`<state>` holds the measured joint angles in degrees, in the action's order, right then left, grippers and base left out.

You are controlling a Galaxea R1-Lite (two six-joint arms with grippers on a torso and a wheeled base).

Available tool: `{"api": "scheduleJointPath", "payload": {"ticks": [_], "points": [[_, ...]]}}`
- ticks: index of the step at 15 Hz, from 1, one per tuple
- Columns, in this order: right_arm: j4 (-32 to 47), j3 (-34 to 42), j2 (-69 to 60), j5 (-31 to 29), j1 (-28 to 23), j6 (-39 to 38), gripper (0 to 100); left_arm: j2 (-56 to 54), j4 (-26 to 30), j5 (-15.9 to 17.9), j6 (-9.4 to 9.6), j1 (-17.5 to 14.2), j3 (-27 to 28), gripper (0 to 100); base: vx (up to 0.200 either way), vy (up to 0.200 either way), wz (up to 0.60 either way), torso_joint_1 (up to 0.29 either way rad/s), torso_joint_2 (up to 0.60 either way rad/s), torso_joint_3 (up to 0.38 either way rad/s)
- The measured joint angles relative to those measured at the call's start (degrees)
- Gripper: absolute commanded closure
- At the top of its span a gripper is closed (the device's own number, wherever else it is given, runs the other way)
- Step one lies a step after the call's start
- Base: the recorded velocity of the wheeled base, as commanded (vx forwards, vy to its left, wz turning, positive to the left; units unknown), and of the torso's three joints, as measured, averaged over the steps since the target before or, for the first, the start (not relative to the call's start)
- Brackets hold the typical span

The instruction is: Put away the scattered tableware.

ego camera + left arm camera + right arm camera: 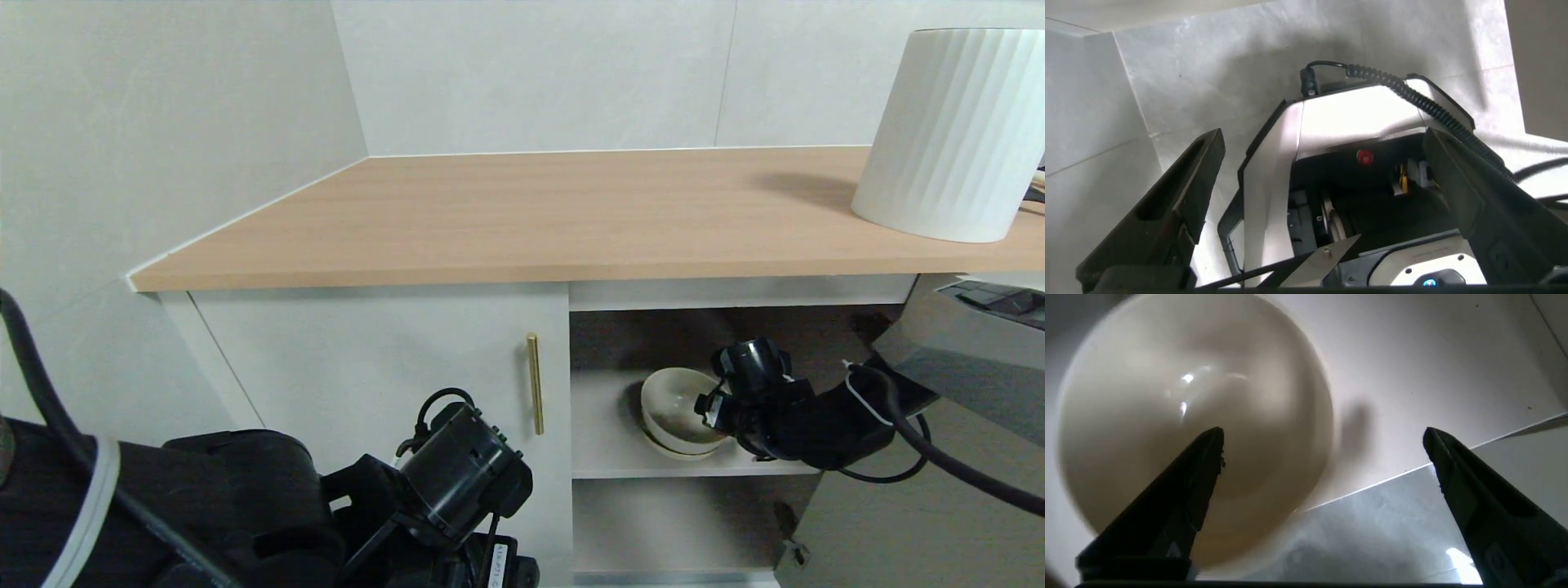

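Wood-top counter [531, 220] is running along the wall into the corner. A white ribbed cylinder [951, 131] is standing upright on its right end. Under the counter, an open cabinet bay is showing a white upper shelf [608, 441]. A cream bowl [673, 408] is sitting on that shelf, open side up, seemingly nested on a second dish. The lower shelf [669, 523] is sitting just beneath it.
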<state>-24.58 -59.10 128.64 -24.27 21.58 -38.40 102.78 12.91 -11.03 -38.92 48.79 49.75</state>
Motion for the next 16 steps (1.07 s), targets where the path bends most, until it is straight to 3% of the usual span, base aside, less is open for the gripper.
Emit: {"api": "scheduleJointPath", "payload": {"ticks": [4, 7, 11, 14, 16], "points": [[0.2, 0.2, -0.3, 0.1, 0.0, 0.0, 0, 0.0, 0.0, -0.6, -0.02, -0.2, 0.0, 0, 0.000, 0.000, 0.00, 0.000, 0.00, 0.000], [0.4, 1.9, -1.9, 0.7, 0.3, 0.7, 0, -0.7, -0.1, -3.6, 0.00, -1.2, 0.0, 0, 0.000, 0.000, 0.00, 0.000, 0.00, 0.000], [1.1, 10.2, -11.2, 4.7, 2.1, 4.9, 0, -8.5, 0.4, -3.9, 0.77, -2.8, -1.1, 0, 0.000, 0.000, 0.00, 0.000, 0.00, 0.000], [3.9, 18.0, -23.8, 7.2, 3.9, 9.6, 0, -18.1, 1.5, -3.9, 3.18, -4.3, -3.3, 0, 0.000, 0.000, 0.00, 0.000, 0.00, 0.000], [12.9, 22.5, -37.4, 9.7, 4.9, 11.5, 0, -26.9, 1.7, -3.9, 6.44, -7.8, -8.0, 0, 0.000, 0.000, 0.00, 0.000, 0.00, 0.000]]}}
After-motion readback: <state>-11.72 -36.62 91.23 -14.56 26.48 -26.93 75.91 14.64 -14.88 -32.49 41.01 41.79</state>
